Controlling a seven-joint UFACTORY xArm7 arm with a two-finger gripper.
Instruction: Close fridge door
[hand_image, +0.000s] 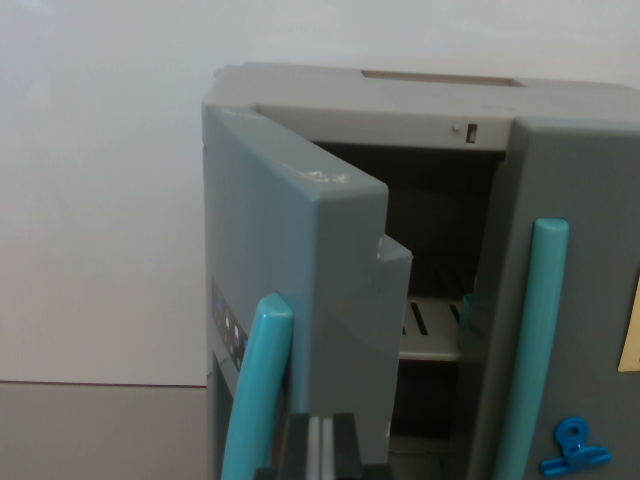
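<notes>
**Student:** What does the wrist view show?

**Operator:** I see a toy fridge (420, 110), moulded in smooth grey plastic with squared edges. Its left door (300, 290) stands ajar, swung out toward my camera, and its thick top edge is chamfered. A curved teal handle (255, 385), glossy and tube-shaped, runs down its face beside a small panel of buttons (230, 335). The right door (570, 300) sits shut, carrying a straighter teal handle (530, 350) and a blue clip (575, 448).

**Student:** And inside?

**Operator:** Through the gap I make out a dark cavity and a pale slotted shelf (430, 335).

**Student:** The claw?

**Operator:** Only the gripper (318, 450) tips show at the bottom edge (dark fingers around a lighter strip), close before the open door. I cannot tell how far apart the jaws are, or whether they touch anything.
</notes>
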